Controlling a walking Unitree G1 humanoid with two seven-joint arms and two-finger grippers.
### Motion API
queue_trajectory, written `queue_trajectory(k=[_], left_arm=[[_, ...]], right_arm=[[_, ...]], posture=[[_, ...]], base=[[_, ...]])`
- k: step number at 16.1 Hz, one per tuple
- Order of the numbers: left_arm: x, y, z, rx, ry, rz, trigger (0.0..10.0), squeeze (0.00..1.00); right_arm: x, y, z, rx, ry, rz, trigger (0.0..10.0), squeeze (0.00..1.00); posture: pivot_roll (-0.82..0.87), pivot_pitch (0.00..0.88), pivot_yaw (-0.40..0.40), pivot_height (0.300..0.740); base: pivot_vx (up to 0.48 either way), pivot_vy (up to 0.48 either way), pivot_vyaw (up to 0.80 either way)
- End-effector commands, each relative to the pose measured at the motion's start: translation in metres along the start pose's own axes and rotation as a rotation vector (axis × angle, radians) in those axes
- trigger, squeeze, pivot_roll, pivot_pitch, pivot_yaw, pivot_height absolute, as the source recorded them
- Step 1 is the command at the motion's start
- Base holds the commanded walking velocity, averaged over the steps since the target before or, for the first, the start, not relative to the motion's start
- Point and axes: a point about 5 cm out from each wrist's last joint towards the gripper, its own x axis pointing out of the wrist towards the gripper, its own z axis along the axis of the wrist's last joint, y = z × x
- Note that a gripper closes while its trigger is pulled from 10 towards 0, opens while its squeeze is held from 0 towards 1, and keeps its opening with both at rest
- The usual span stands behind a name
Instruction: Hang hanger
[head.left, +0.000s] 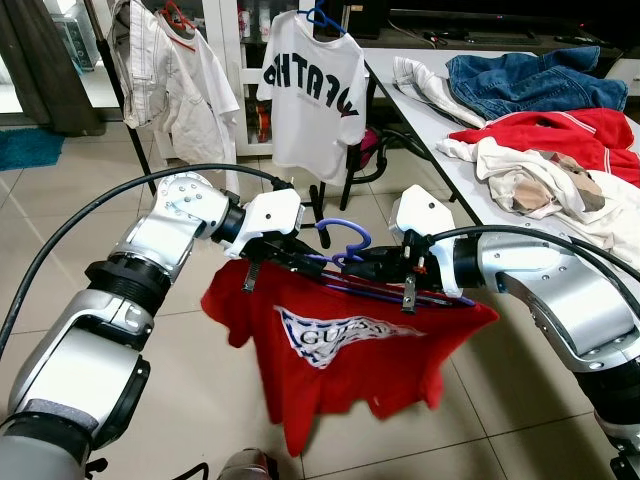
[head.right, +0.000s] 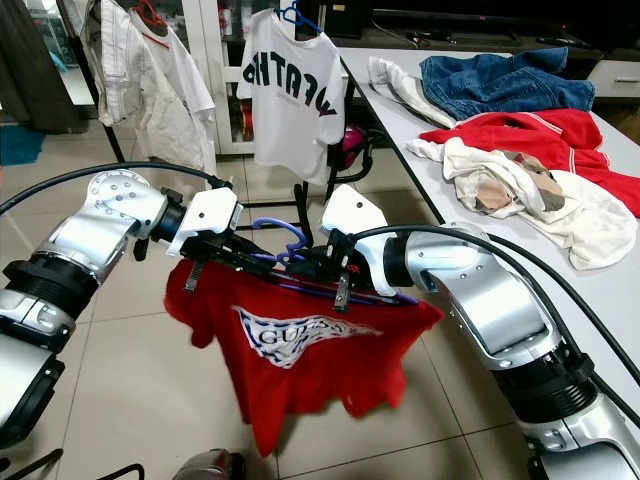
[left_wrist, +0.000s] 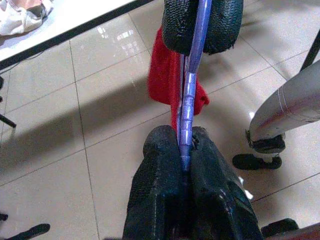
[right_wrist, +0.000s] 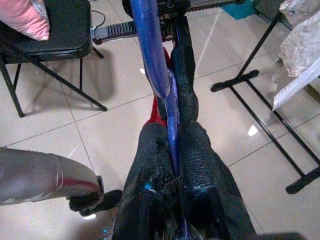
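Note:
A red T-shirt with a white logo hangs on a purple hanger, held in the air before me. My left gripper is shut on the hanger's left side and my right gripper is shut on its right side near the hook. In the left wrist view the purple hanger runs between the black fingers. The right wrist view has the hanger pinched between that gripper's fingers. A black clothes rack stands ahead with a white printed shirt on a blue hanger.
White garments hang at the rack's left end. A white table at the right carries jeans, a red garment and a cream one. A black chair stands on the tiled floor.

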Motion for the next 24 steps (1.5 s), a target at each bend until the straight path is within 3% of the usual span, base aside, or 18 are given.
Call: queue_trajectory(k=[1, 4, 5, 8, 12, 14, 16, 17, 18, 20, 24], left_arm=[[-0.001, 0.008, 0.005, 0.018, 0.008, 0.055, 0.0, 0.00], [-0.003, 0.007, 0.002, -0.006, -0.013, 0.085, 0.0, 0.00], [-0.005, 0.007, 0.000, -0.020, -0.016, 0.101, 0.0, 0.00], [-0.015, 0.005, -0.014, -0.103, -0.014, 0.182, 0.0, 0.00], [-0.019, -0.002, -0.033, -0.188, 0.029, 0.274, 0.0, 0.00], [-0.016, -0.002, -0.039, -0.227, 0.013, 0.358, 0.0, 0.00], [-0.014, -0.003, -0.039, -0.252, -0.026, 0.395, 0.0, 0.00], [-0.014, -0.004, -0.039, -0.273, -0.060, 0.419, 0.0, 0.00], [-0.014, -0.004, -0.039, -0.291, -0.079, 0.443, 0.0, 0.00], [-0.017, -0.007, -0.043, -0.315, -0.080, 0.487, 0.0, 0.00], [-0.010, -0.018, -0.042, -0.347, -0.114, 0.485, 0.0, 0.00]], right_arm=[[0.002, 0.003, 0.011, -0.039, -0.033, 0.042, 10.0, 0.00], [0.001, 0.000, 0.011, -0.019, -0.034, 0.027, 10.0, 0.00], [-0.001, -0.002, 0.010, -0.001, -0.034, 0.011, 10.0, 1.00], [-0.019, -0.014, 0.005, 0.032, -0.042, -0.067, 10.0, 1.00], [-0.050, -0.037, -0.004, 0.140, -0.089, -0.312, 10.0, 1.00], [-0.052, -0.041, -0.014, 0.223, -0.079, -0.434, 10.0, 1.00], [-0.040, -0.035, -0.027, 0.334, -0.048, -0.515, 10.0, 1.00], [-0.025, -0.025, -0.041, 0.380, 0.018, -0.556, 10.0, 0.88], [-0.014, -0.017, -0.050, 0.411, 0.059, -0.585, 10.0, 0.00], [-0.003, -0.014, -0.055, 0.545, -0.003, -0.675, 10.0, 0.00], [0.009, -0.021, -0.068, 0.669, -0.005, -0.878, 10.0, 0.00]], posture=[[0.00, 0.000, -0.023, 0.740], [0.00, 0.000, -0.024, 0.740], [0.00, 0.000, -0.024, 0.740], [0.00, 0.000, -0.025, 0.740], [0.01, 0.000, -0.026, 0.740], [0.01, 0.000, -0.024, 0.740], [0.00, 0.000, -0.018, 0.740], [0.00, 0.000, -0.015, 0.740], [0.00, 0.000, -0.014, 0.740], [0.01, 0.000, -0.007, 0.740], [0.02, 0.000, -0.010, 0.740]], base=[[0.000, 0.000, 0.00], [0.000, 0.000, 0.00], [0.000, 0.000, 0.00], [0.000, 0.000, 0.00], [0.000, 0.000, 0.00], [0.000, 0.000, 0.00], [0.000, 0.000, 0.00], [0.000, 0.000, 0.00], [0.000, 0.000, 0.00], [0.000, 0.000, 0.00], [0.000, 0.000, 0.00]])
